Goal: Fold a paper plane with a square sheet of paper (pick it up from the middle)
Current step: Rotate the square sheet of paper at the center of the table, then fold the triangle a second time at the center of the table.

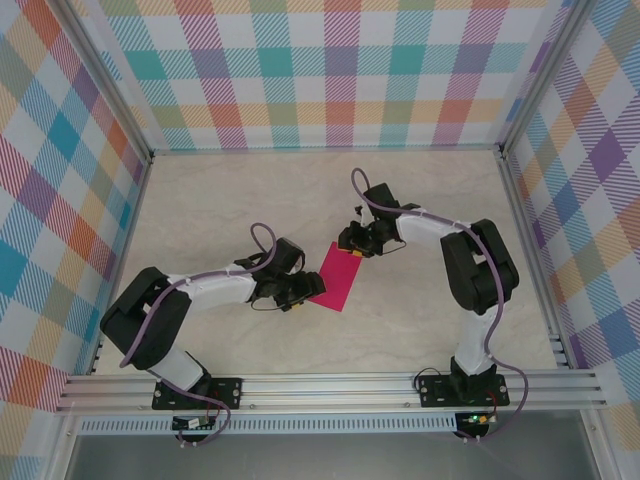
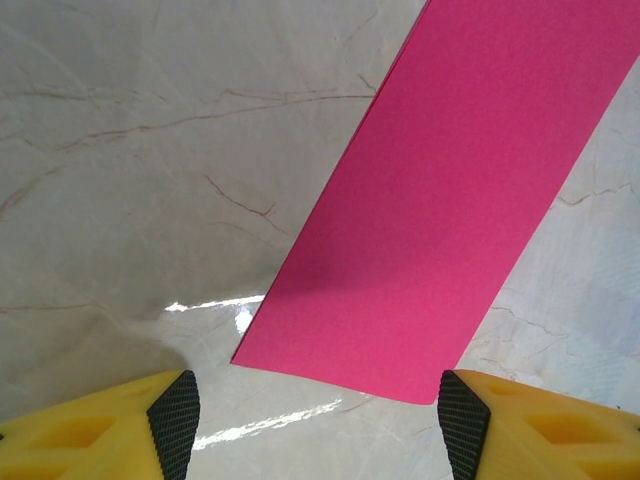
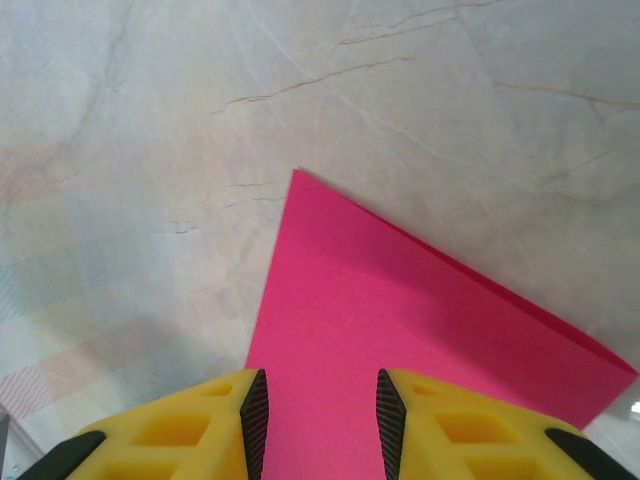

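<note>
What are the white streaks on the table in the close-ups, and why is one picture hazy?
Left wrist view: the streaks are light glaring off the glossy table, beside the pink paper, which carries a soft shadow at its lower left. Right wrist view: the table's left side looks hazy, with pastel reflections of the checked walls. Top external view: even light, faint shadows.

I log left arm (image 1: 213, 286) and right arm (image 1: 428, 226) alike: white links, black joint housings, purple cables (image 1: 262, 232). Fingers (image 2: 85, 435) yellow plastic, pads (image 2: 176, 420) black cross-hatched. Black base plates (image 1: 198, 391).
</note>
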### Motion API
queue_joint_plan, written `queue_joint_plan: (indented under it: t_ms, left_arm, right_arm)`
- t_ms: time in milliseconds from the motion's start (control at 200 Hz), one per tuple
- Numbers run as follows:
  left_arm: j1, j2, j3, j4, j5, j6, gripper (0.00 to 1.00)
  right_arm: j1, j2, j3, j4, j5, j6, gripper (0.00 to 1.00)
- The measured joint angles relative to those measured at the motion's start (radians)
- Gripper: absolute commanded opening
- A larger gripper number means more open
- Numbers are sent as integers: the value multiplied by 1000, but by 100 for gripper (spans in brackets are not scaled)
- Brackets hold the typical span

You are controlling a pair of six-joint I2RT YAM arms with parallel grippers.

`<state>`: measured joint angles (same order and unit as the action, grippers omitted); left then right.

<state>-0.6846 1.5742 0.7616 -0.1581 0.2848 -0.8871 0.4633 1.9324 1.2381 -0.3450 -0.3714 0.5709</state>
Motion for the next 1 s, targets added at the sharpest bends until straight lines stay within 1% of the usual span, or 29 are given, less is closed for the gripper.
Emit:
queue_joint_plan:
  t_ms: [225,735,790,855,910,955,1000]
  left_arm:
    - [6,3,0,2,13,-3,67]
    - [6,7,0,10,22,-6,65]
    - [6,8,1,11,23,-7,64]
    - [6,11,1,21,30,-7,58]
    - [6,19,5,46,41,-10,57]
    - [6,22,7,60,48,-10,54]
    - [6,22,8,68,48,-11,53]
  right_arm:
    - [0,36,0,-28,58,1,35]
    - [2,37,-11,-13,72,20,34]
    - [2,37,-11,-13,72,20,34]
    - [2,37,-13,-11,72,22,34]
    - [2,37,-13,-11,72,23,34]
    - [2,36,-14,-10,72,23,34]
    - [2,36,-15,-8,72,23,34]
